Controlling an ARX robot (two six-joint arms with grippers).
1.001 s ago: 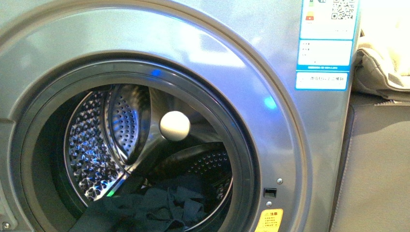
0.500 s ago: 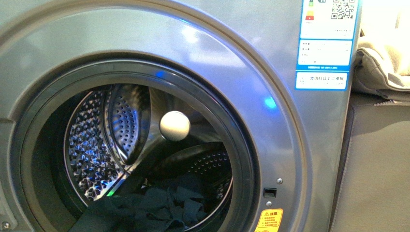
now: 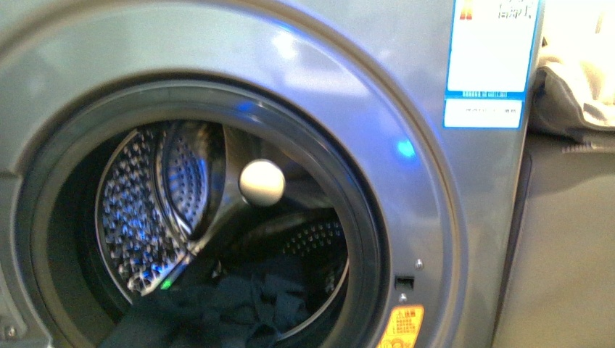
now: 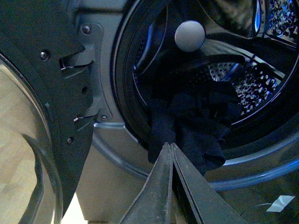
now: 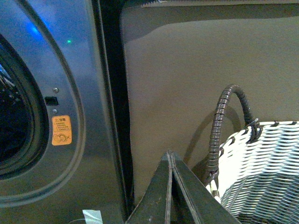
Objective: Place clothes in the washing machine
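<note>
The silver-grey washing machine point(image 3: 406, 94) fills the front view with its porthole uncovered. Dark navy clothes point(image 3: 239, 312) lie in the bottom of the perforated drum point(image 3: 138, 217). In the left wrist view the same clothes point(image 4: 187, 126) drape over the black gasket lip and hang partly out of the mouth. My left gripper point(image 4: 169, 145) is shut with nothing held, its tip just below the hanging fabric. My right gripper point(image 5: 170, 154) is shut and empty, beside the washing machine point(image 5: 65, 84) in front of a brown panel. Neither arm shows in the front view.
The open door point(image 4: 42, 116) with its glass bowl stands at the side of the porthole. A white woven basket point(image 5: 261, 172) with a dark handle sits close to my right gripper. A beige cloth point(image 3: 580, 94) lies beyond the machine's right side. A pale ball-shaped knob point(image 3: 261, 183) shows inside the drum.
The front view has shifted slightly and blurred, with the labels sitting higher in the picture. The clothes in the drum lie as before.
</note>
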